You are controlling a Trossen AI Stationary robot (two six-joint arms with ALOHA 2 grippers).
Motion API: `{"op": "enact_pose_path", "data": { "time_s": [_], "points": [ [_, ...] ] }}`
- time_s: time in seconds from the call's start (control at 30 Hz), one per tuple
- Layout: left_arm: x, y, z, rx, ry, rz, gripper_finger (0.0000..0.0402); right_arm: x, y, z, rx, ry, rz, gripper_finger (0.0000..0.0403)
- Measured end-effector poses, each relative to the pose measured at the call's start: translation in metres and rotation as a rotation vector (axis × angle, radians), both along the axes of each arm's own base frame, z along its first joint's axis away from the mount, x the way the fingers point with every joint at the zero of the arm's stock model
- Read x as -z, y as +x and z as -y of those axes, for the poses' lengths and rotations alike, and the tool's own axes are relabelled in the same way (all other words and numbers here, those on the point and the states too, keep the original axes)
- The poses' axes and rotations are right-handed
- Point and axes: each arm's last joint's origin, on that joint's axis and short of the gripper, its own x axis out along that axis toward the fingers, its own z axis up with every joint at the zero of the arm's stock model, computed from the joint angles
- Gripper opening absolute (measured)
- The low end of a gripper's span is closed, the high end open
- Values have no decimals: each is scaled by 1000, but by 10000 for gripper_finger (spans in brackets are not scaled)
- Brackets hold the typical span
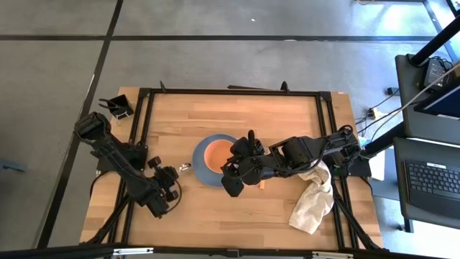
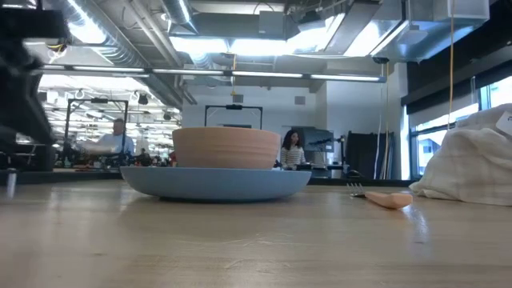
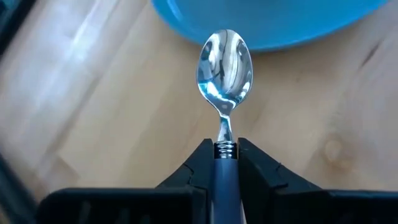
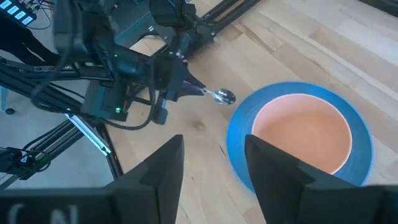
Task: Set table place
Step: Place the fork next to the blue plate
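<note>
A round blue plate (image 1: 203, 167) lies on the wooden table (image 1: 237, 115) with the orange bowl (image 1: 218, 152) standing in it; both also show in the low view, the plate (image 2: 216, 182) and the bowl (image 2: 226, 148). My left gripper (image 1: 175, 175), left of the plate, is shut on the metal spoon (image 3: 225, 65), whose bowl end points at the plate's rim (image 3: 273, 25). My right gripper (image 4: 214, 168) is open and empty, above the plate's right side. The fork with the orange handle (image 2: 388, 198) lies flat on the table right of the plate. My left gripper pinches the spoon's handle (image 3: 226, 163) between its two fingers (image 3: 199, 168), just behind the metal neck. The fingers lie along the spoon, coming from the table's left. The spoon sticks out ahead, sloping steeply down; I cannot tell whether its bowl touches the table.
An off-white cloth (image 1: 314, 198) lies crumpled at the table's right, near the right arm's base. A small black holder (image 1: 118, 108) sits at the far left corner. Bare wood lies in front of and behind the plate.
</note>
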Motion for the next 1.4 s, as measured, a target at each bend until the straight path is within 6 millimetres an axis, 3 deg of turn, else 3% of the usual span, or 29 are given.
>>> {"op": "enact_pose_path", "data": {
  "time_s": [0.33,0.63,0.9,1.1,1.4],
  "points": [
    [-62,38,0,195,49,-165,42,0,0,0,-1,-1,0,172],
    [-103,85,-43,254,93,-186,42,0,0,0,2,2,0,172],
    [-108,122,-82,401,-29,-138,42,-4,2,-1,-33,-24,30,172],
    [-106,130,-111,434,-63,-173,42,-19,-3,2,-37,-75,114,172],
    [-98,137,-120,481,-101,-212,42,-45,-24,16,95,-250,196,172]
  ]
}}
